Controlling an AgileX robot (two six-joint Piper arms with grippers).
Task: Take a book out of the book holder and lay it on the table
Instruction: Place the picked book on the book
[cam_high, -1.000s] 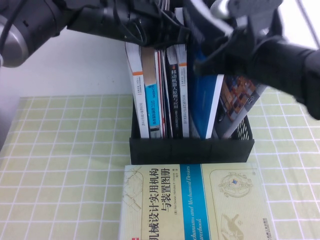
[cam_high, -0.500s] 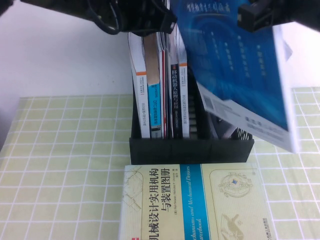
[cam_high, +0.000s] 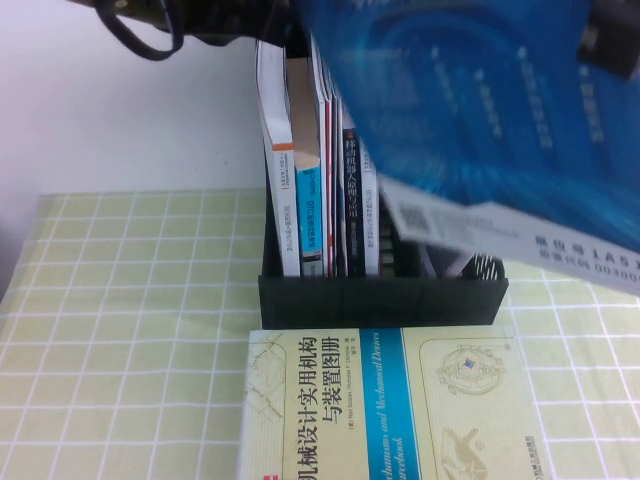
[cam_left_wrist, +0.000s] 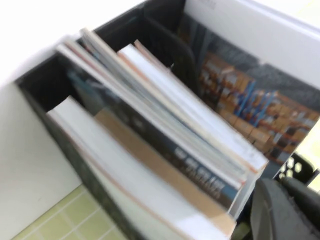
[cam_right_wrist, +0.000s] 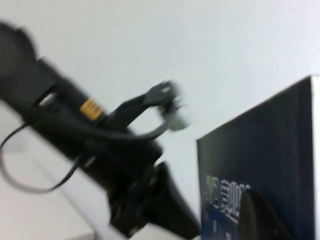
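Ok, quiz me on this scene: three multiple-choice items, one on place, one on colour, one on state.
1. Where is the book relative to the book holder? A inside it; B in the air above it; C lying in front of it.
2. The band on the pale book lying before the holder is: A red; B blue; C black.
3. The right gripper, at the high view's top right, is: A open; B shut on the book; C out of view.

B: its blue cover hangs clear of the rack.
B: the band shows blue.
B: it carries the raised book.
The left gripper hovers over the standing books.
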